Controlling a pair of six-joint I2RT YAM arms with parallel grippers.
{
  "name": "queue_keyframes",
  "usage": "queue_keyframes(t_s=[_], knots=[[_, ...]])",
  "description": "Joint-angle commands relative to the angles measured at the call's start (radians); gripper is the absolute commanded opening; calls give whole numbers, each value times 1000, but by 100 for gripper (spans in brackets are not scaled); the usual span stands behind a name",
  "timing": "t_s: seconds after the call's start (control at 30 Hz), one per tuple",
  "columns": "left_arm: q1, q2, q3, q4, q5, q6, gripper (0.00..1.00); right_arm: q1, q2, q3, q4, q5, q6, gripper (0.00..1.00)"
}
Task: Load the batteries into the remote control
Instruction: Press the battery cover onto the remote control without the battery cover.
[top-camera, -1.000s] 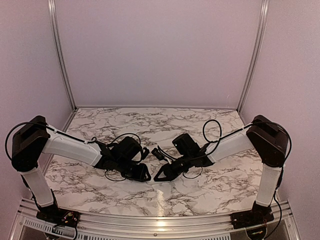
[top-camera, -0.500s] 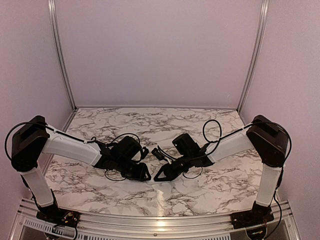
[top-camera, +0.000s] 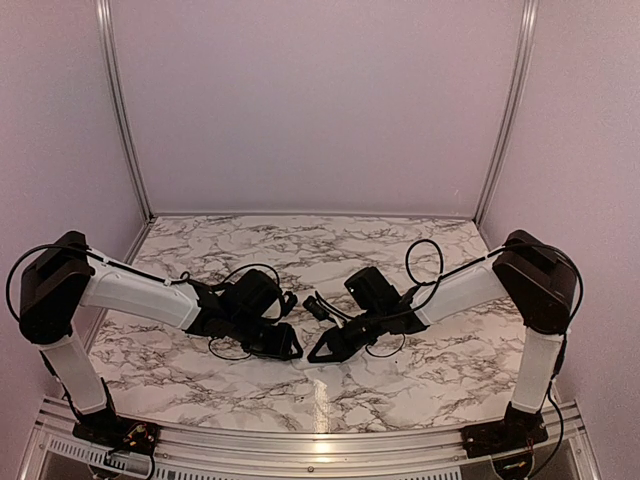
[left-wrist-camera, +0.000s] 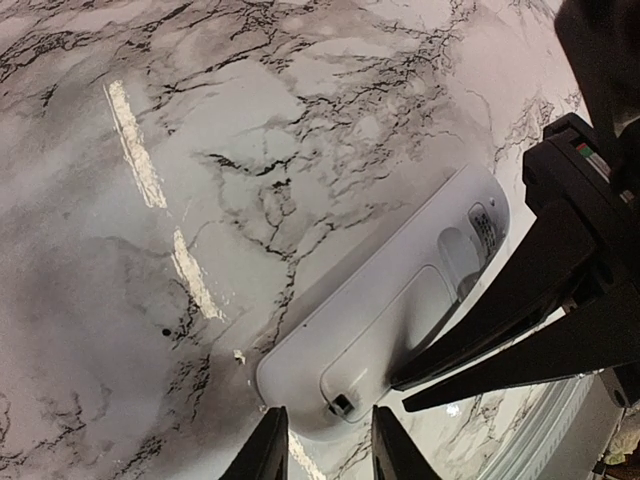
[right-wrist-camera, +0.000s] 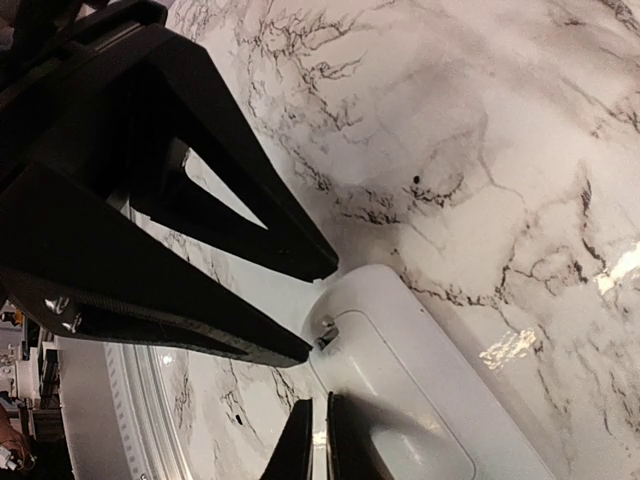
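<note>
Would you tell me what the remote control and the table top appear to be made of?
The remote control looks like white moulded plastic, smooth with a slight sheen and a recessed cover panel. The table top is marble-patterned and glossy, mirroring a light strip; real stone or printed laminate, I cannot tell.

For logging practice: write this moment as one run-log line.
remote control: back up, closed | left claw: straddles its end, grip unclear | right claw: shut, tips on remote | batteries: not seen

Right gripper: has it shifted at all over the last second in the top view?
No. The right gripper sits at the same spot as before, judged against the marble veins of the table beneath it.
</note>
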Motion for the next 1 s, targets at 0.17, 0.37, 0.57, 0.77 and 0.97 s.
queue_keyframes(t_s=[0.17, 0.37, 0.57, 0.77, 0.97], knots=[[5, 33, 35, -21, -15, 10, 32, -1, 32, -7, -29, 49, 2, 5], [5, 61, 45, -40, -22, 3, 32, -1, 34, -9, -26, 47, 3, 5], [10, 72, 36, -73, -38, -6, 25, -5, 38, -11, -26, 49, 2, 5], [14, 67, 14, -90, -36, 7, 18, -8, 35, -15, -25, 48, 2, 5], [15, 42, 15, -80, -39, 26, 20, -8, 34, -18, -19, 44, 3, 5]])
